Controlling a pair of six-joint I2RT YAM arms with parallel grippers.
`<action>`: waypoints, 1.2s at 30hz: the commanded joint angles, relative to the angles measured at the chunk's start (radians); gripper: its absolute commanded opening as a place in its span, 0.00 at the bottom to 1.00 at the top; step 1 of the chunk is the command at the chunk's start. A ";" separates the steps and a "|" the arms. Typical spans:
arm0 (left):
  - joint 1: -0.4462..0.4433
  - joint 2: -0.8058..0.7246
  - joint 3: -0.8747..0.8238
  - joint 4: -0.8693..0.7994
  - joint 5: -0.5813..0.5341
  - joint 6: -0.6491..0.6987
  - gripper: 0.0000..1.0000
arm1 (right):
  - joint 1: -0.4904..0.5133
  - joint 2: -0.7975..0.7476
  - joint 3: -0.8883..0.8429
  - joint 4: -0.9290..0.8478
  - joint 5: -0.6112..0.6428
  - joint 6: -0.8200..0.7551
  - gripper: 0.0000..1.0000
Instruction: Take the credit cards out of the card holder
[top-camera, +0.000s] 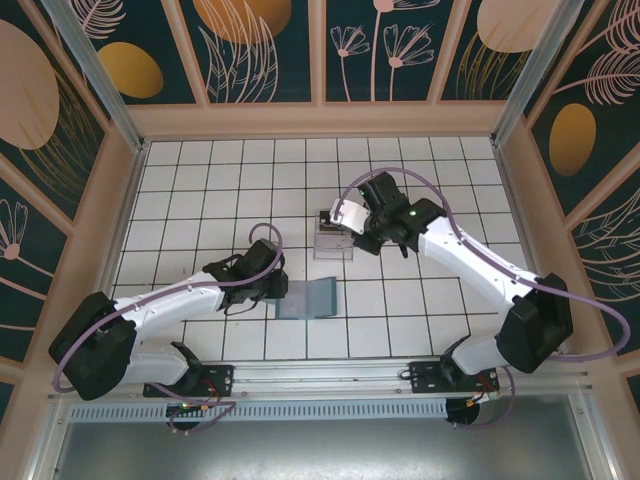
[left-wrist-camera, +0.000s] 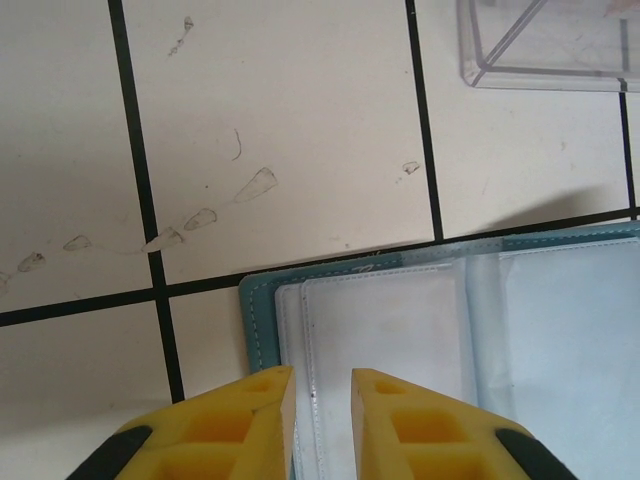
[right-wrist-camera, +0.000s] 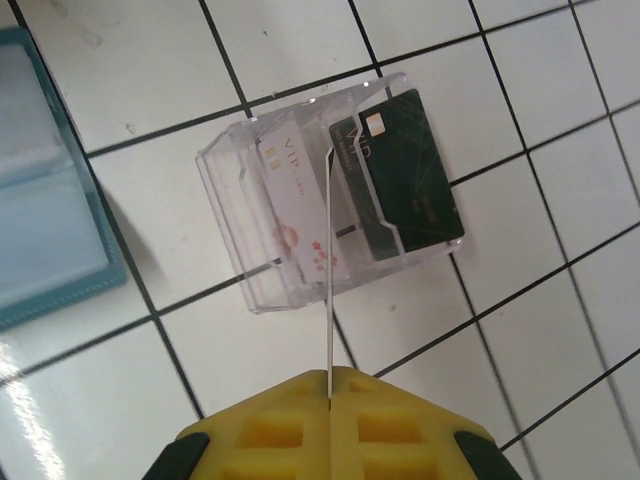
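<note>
White-tiled counter (top-camera: 200, 190) with black grout lines, boxed in by dark floral wall panels (top-camera: 260, 40).

Left arm (top-camera: 170, 310), white-shelled, stretched in from the card holder's left side. Left jaws low over the card holder's left edge, yellow fingers (left-wrist-camera: 240, 420) parted by a narrow gap, nothing seen pinched between them, the pale lining showing through the gap.

Right arm (top-camera: 470, 255), arched in past the card holder's right side to the spot just beyond it. Right jaws closed tight on a thin card (right-wrist-camera: 327, 280), seen edge-on from the right wrist as a pale line running out from the yellow fingertips.

Card holder (top-camera: 308, 298), a flat teal-blue wallet, spread open on the counter, grey-blue lining and clear sleeves facing up.

Clear plastic tray (right-wrist-camera: 240, 170), set just beyond the card holder's far edge, near but not touching, with a strip of bare tile between the two.

Inside the tray, two credit cards side by side: pale pinkish-white card (right-wrist-camera: 295, 215), lettered "VIP", on the side nearer the card holder; dark card (right-wrist-camera: 405, 170), blackish-green with a small chip, on the side farther from the card holder.

Gripped thin card poised over the tray, lined up between those two from the right wrist, well clear of the card holder.
</note>
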 joint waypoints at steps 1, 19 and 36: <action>0.000 -0.001 0.025 -0.001 0.004 0.024 0.23 | -0.020 0.061 0.069 -0.055 -0.013 -0.163 0.00; 0.001 0.000 0.029 -0.020 0.003 0.037 0.23 | -0.055 0.505 0.531 -0.316 0.035 -0.292 0.00; 0.001 -0.007 0.010 -0.011 -0.002 0.040 0.22 | -0.055 0.610 0.630 -0.327 0.055 -0.314 0.00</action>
